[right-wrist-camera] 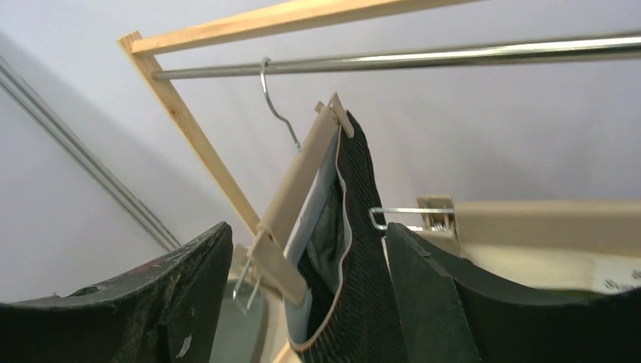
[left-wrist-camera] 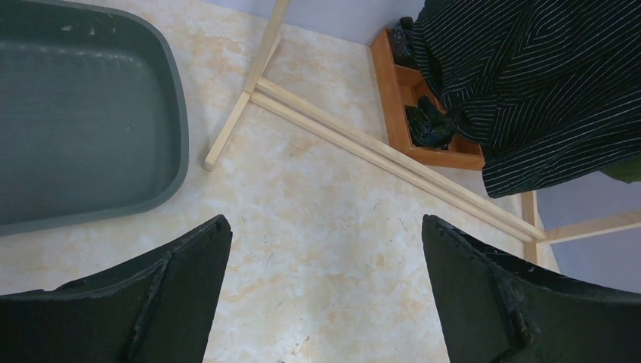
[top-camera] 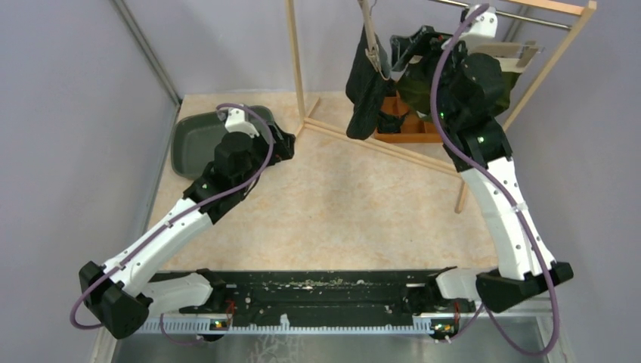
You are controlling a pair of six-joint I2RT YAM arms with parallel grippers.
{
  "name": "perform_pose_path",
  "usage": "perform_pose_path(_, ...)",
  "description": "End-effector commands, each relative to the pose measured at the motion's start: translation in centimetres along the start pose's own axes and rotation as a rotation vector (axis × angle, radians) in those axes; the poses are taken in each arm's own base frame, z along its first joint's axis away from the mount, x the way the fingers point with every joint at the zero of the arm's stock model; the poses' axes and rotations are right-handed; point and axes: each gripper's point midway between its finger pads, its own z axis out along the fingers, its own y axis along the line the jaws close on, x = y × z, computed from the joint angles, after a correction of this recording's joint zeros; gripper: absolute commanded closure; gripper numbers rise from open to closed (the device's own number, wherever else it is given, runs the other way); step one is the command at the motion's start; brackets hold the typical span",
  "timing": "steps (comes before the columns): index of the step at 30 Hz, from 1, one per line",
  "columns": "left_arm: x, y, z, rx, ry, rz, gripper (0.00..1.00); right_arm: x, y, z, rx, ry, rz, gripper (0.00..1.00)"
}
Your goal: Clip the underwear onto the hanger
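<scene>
Dark pinstriped underwear (right-wrist-camera: 363, 257) with a grey waistband hangs from a wooden clip hanger (right-wrist-camera: 298, 178), whose wire hook sits on the metal rail (right-wrist-camera: 453, 57). The hanger's near clip (right-wrist-camera: 281, 266) pinches the waistband, and the far clip (right-wrist-camera: 338, 115) also sits on it. My right gripper (right-wrist-camera: 308, 227) is open, with one finger on each side of the near clip and the cloth. In the top view the underwear (top-camera: 368, 91) droops beside my right gripper (top-camera: 404, 54). My left gripper (left-wrist-camera: 325, 223) hangs open and empty, well above the table.
A grey tray (left-wrist-camera: 75, 113) lies left of the left gripper. The rack's wooden base rails (left-wrist-camera: 378, 147) cross the table, and behind them stands an orange wooden box (left-wrist-camera: 393, 98) holding dark items. A second wooden clip hanger (right-wrist-camera: 529, 223) hangs right of my right gripper.
</scene>
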Motion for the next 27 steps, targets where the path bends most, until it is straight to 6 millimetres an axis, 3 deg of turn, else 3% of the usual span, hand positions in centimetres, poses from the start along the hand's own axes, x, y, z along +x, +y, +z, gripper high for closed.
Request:
perform_pose_path(1,-2.0,-1.3,0.2,0.043,-0.041,0.018,0.0,-3.1,-0.3,-3.2,-0.006,-0.105,-0.011,0.26)
perform_pose_path(11,-1.4,-2.9,1.3,0.101,-0.01,0.05,0.0,1.3,-4.4,-8.1,0.114,-0.034,-0.068,0.25)
perform_pose_path(19,-0.2,-3.9,2.7,0.124,0.044,0.055,0.0,3.3,-6.7,-11.4,0.183,-0.013,-0.085,0.21)
perform_pose_path(27,0.4,-4.1,3.3,0.124,0.067,0.07,0.0,6.8,-8.6,-14.3,0.225,0.034,-0.073,0.15)
